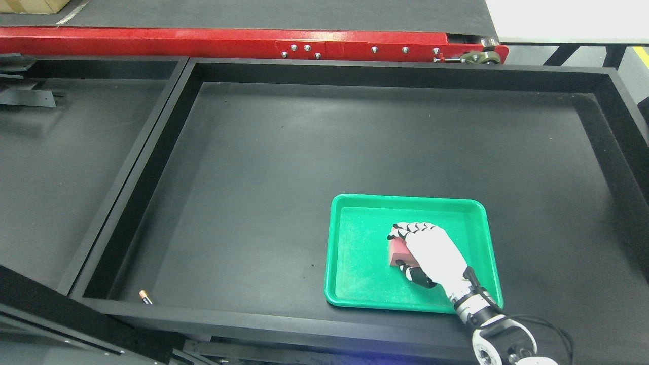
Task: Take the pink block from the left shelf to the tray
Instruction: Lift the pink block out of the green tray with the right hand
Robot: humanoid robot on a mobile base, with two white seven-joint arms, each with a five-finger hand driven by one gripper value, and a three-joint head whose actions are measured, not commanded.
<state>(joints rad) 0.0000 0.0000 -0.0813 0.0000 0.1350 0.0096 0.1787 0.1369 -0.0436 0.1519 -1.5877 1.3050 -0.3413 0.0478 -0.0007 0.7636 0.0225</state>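
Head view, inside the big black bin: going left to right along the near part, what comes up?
Small battery → green tray → pink block in the tray, under the right hand.

The robot hand [431,251] is white with black fingertips. Under its fingers shows a pink block [398,252], inside a bright green tray [355,284]. Around them the desk [284,167] is matte black. Far beyond the robot hand runs a glossy red beam [203,43] with silver bolts.
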